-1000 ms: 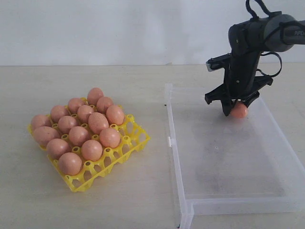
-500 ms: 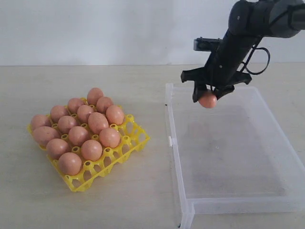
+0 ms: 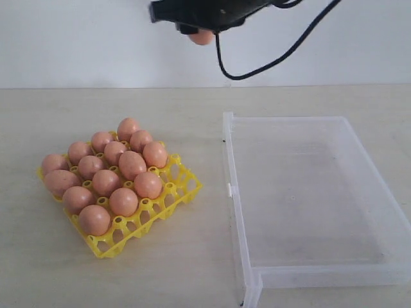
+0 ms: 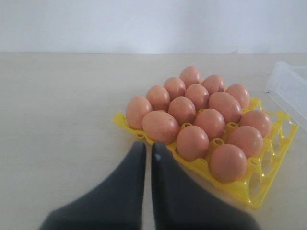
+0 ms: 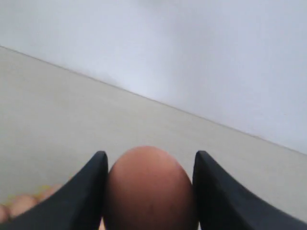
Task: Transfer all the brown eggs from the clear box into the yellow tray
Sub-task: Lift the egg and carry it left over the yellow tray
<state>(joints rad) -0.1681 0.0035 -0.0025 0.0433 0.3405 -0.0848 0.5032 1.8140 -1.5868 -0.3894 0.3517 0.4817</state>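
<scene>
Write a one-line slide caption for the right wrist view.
Right gripper holding one brown egg between its black fingers, beige table and white wall behind.

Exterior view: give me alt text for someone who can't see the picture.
The right gripper holds one brown egg high at the top of the frame. Lower left, the yellow tray holds many brown eggs; on the right, the clear box has no eggs in it.

Colour reference: the brown eggs (image 3: 106,181) are orange-brown. The yellow tray (image 3: 185,187) is bright yellow lattice. The clear box (image 3: 308,205) is colourless, transparent. The surface (image 3: 128,282) is pale beige. The left end effector (image 4: 148,151) and right end effector (image 5: 149,163) are black.
</scene>
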